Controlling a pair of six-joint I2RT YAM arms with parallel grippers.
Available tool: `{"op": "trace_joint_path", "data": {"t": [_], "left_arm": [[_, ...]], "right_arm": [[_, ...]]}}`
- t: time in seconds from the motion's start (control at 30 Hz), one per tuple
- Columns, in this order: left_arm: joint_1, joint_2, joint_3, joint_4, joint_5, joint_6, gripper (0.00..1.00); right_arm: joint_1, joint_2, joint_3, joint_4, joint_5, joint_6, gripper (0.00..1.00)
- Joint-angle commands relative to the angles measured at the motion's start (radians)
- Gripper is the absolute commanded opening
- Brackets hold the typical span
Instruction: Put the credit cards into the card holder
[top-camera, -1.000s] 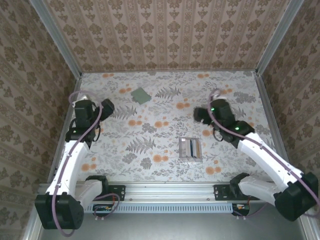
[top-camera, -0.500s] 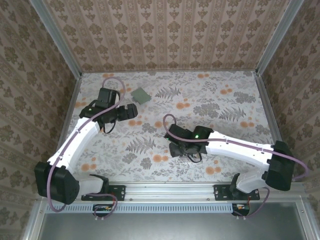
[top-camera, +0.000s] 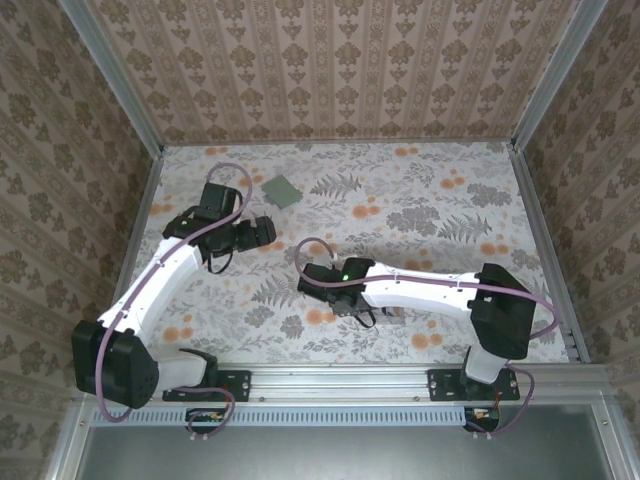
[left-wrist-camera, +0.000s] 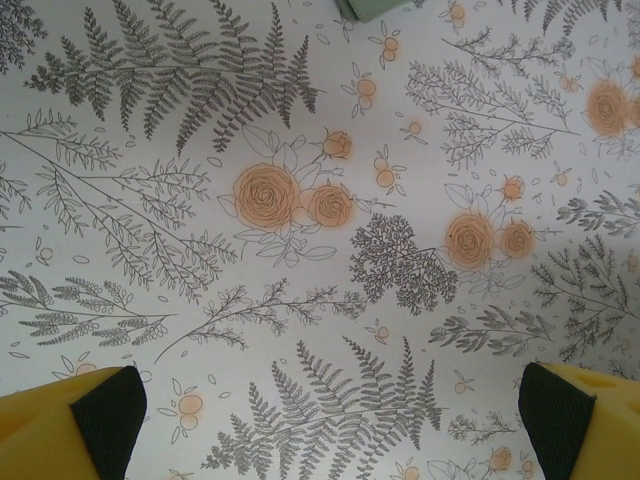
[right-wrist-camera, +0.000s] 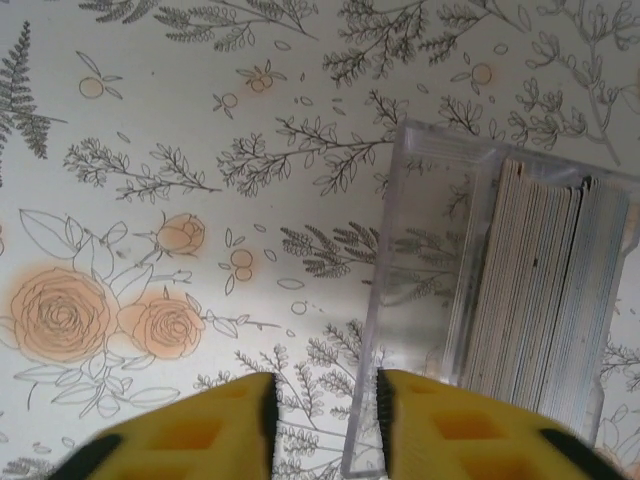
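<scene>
Pick-up step: right gripper (right-wrist-camera: 327, 405), jaws narrowed to a slim empty gap, hangs at the edge of clear plastic tray (right-wrist-camera: 385, 300); thin silvery-grey credit cards (right-wrist-camera: 540, 290) stacked on edge just beside it, next move likely needs shifting over and pinching one. Left gripper (left-wrist-camera: 330, 405) spread wide near flat sage-green card holder (top-camera: 282, 190), well apart from the tray

The flat sage-green bifold wallet (top-camera: 282, 190) lies at the back of the flowered table (top-camera: 440, 190), left of the middle. The clear plastic box (right-wrist-camera: 420, 300) sits well apart from it, near the front. The thin plastic cards (right-wrist-camera: 540, 290) stand on edge inside the box, packed at one end.
</scene>
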Motion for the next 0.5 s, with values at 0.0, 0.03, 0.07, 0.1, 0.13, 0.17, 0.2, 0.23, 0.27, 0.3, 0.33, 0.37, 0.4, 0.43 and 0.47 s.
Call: {"op": "trace_joint_path", "data": {"t": [0.0,0.03,0.07,0.1,0.13,0.17,0.2,0.23,0.27,0.3,0.33,0.37,0.4,0.43,0.47], "left_arm": [[-0.004,0.009,-0.001,-0.022,0.003,-0.004,1.00],[-0.004,0.013,0.001,-0.027,-0.015,-0.004,1.00],[-0.004,0.016,0.002,-0.028,-0.024,-0.009,1.00],[-0.004,0.020,0.001,-0.024,-0.025,-0.012,1.00],[-0.004,0.026,0.004,-0.021,-0.014,-0.012,1.00],[-0.004,0.031,0.006,-0.021,-0.001,-0.007,1.00],[-0.004,0.034,0.009,-0.021,0.011,0.000,1.00],[-0.004,0.036,0.012,-0.025,0.015,0.003,1.00],[-0.004,0.034,0.011,-0.027,0.010,0.001,1.00],[-0.004,0.034,0.011,-0.028,-0.002,-0.004,1.00],[-0.004,0.034,0.010,-0.026,-0.008,-0.007,1.00],[-0.004,0.036,0.011,-0.025,-0.008,-0.005,1.00],[-0.004,0.036,0.013,-0.027,-0.005,-0.003,1.00],[-0.004,0.036,0.015,-0.033,-0.005,0.002,1.00],[-0.004,0.032,0.018,-0.045,-0.011,0.005,1.00]], "right_arm": [[0.007,0.042,0.027,-0.078,0.074,0.024,0.29],[0.008,0.053,0.039,-0.117,0.093,0.053,0.29],[0.010,0.060,0.049,-0.149,0.107,0.075,0.29],[0.015,0.061,0.048,-0.160,0.115,0.083,0.32],[0.022,0.055,0.042,-0.156,0.126,0.087,0.35],[0.028,0.053,0.038,-0.153,0.135,0.089,0.35],[0.029,0.053,0.039,-0.152,0.141,0.089,0.36],[0.028,0.055,0.045,-0.155,0.141,0.085,0.37],[0.028,0.059,0.053,-0.161,0.144,0.085,0.37],[0.028,0.061,0.057,-0.161,0.145,0.087,0.36],[0.026,0.058,0.047,-0.146,0.142,0.093,0.35],[0.025,0.052,0.030,-0.114,0.131,0.094,0.33],[0.022,0.049,0.002,-0.063,0.108,0.082,0.32],[0.014,0.051,-0.015,-0.032,0.088,0.071,0.32],[0.005,0.062,-0.018,-0.016,0.066,0.060,0.32]]}}
